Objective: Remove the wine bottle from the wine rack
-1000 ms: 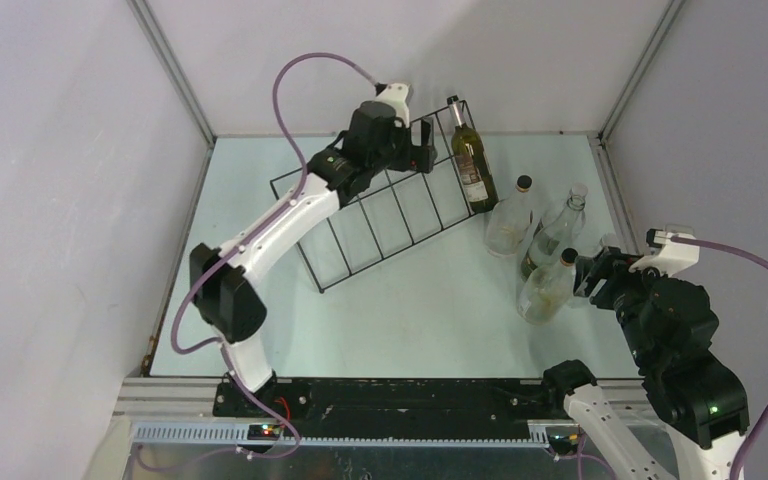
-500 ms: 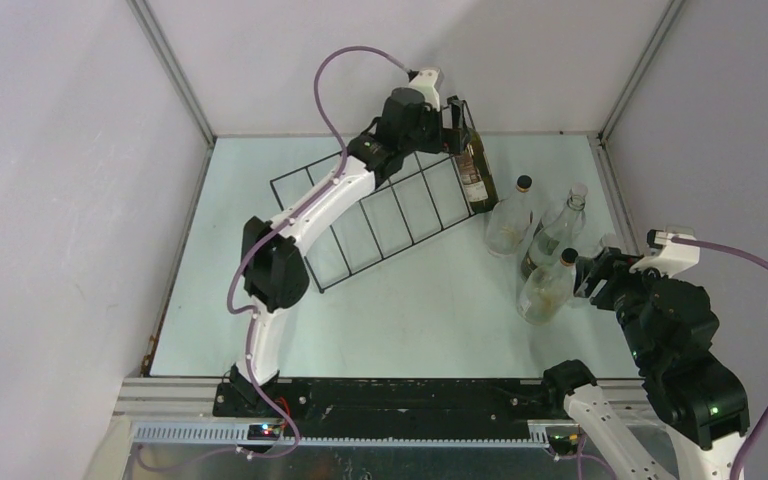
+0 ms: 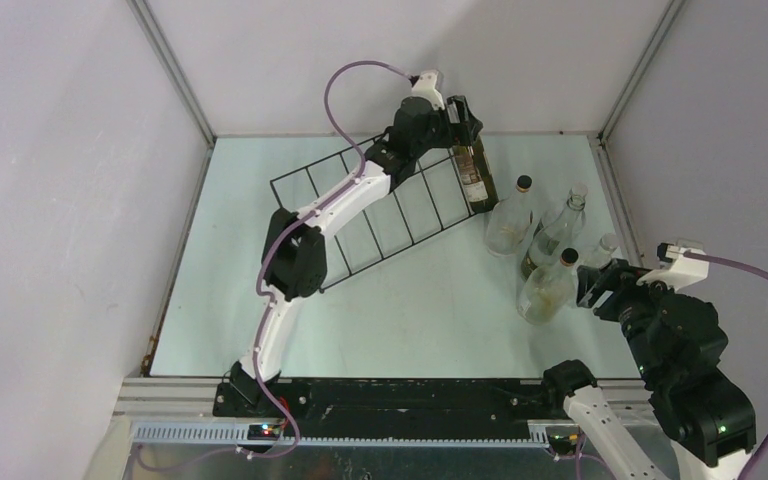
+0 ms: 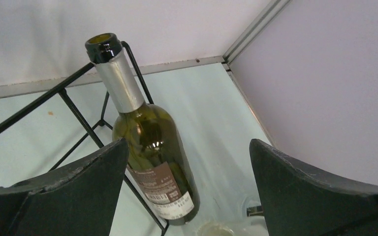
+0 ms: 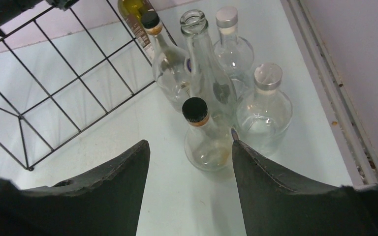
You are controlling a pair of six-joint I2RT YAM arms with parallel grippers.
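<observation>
Nearest me, by the near right corner of the counter (image 3: pixel 410 320), my right claw (image 5: pixel 191 145) hangs wide and idle, facing the clear bottles (image 5: pixel 207 142). Further out lies the wine rack (image 3: pixel 380 215); at its end by the far edge stands the wine bottle (image 4: pixel 150 142), neck against the wire. My left claw (image 4: pixel 188 145) gapes wide just short of it, empty. I judge this the approach: next, centre the bottle in the gap, close, lift clear.

wine bottle (image 3: pixel 475 175) neck hidden behind left hand (image 3: pixel 465 120), label (image 4: pixel 165 189) text unreadable
</observation>
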